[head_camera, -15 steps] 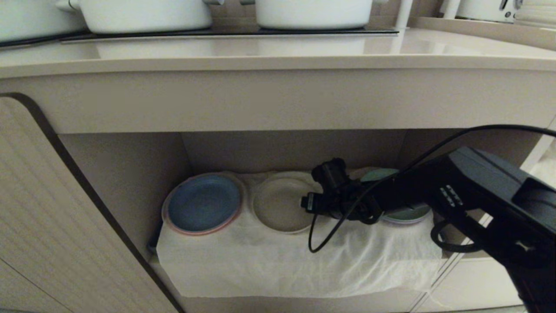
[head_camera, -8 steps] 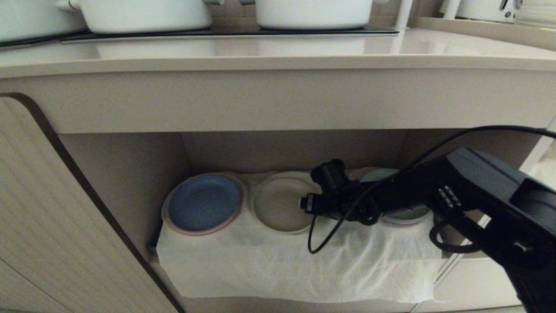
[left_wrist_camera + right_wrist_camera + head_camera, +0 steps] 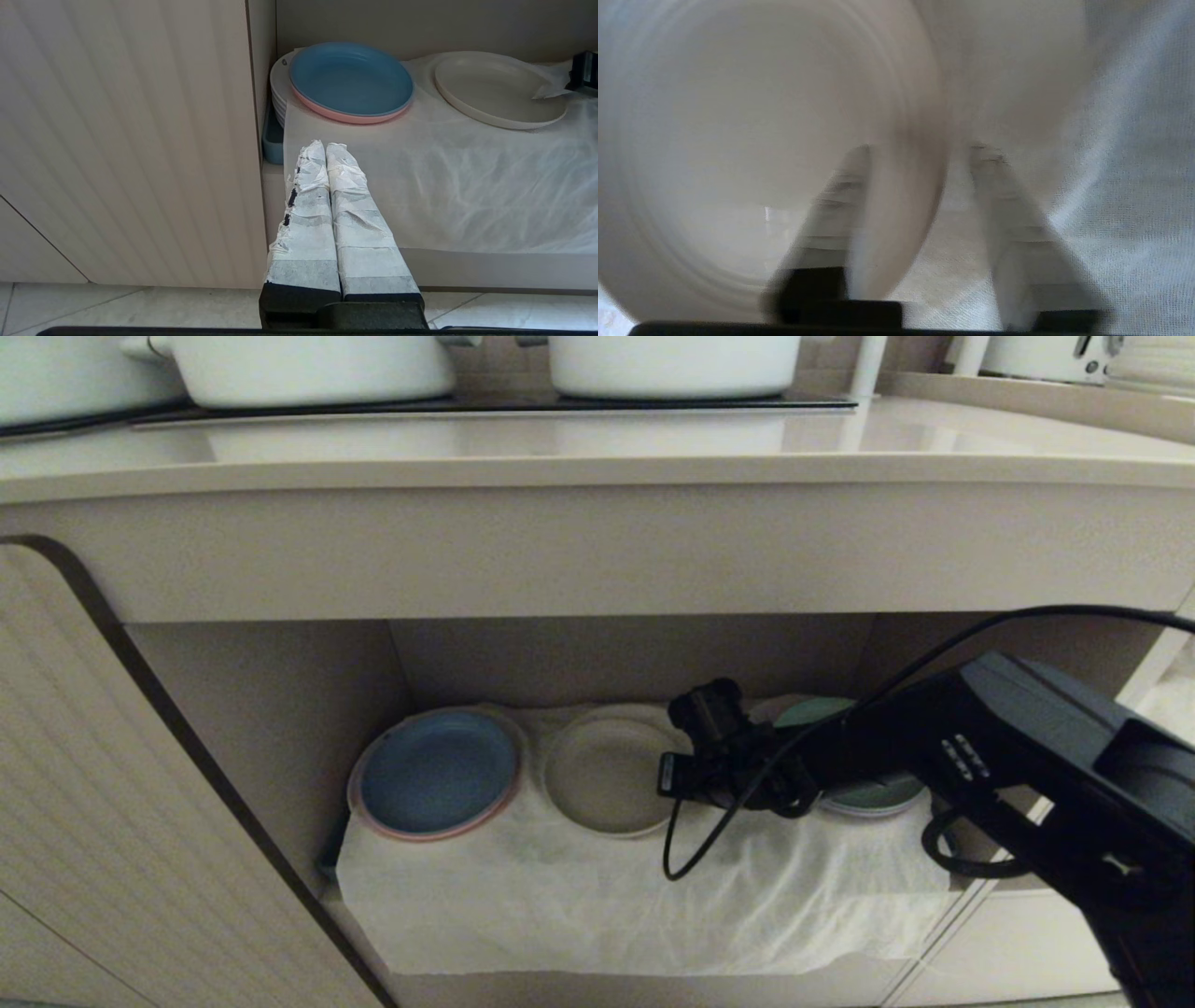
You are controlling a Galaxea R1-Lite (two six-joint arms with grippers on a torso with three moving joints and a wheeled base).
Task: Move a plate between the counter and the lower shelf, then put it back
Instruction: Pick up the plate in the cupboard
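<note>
1. The plate lies flat and face up on the white cloth in the lower shelf, about mid-shelf. It's round, so there's no long axis to speak of.
2. The right claw reaches in from the right to the plate's right edge. It's partly open, one finger over the inside of the plate and the other outside the rim, with a bit of cloth showing in the gap (that view is blurry).
3. Neighbours: a blue plate on a stack just to the left, and a green plate to the right, mostly hidden behind the arm.
4. A black cable loops down over the cloth's near edge.
5. The left claw is closed and empty, just in front of the shelf by the ribbed door.
6. White pots sit up on the surface.
</note>
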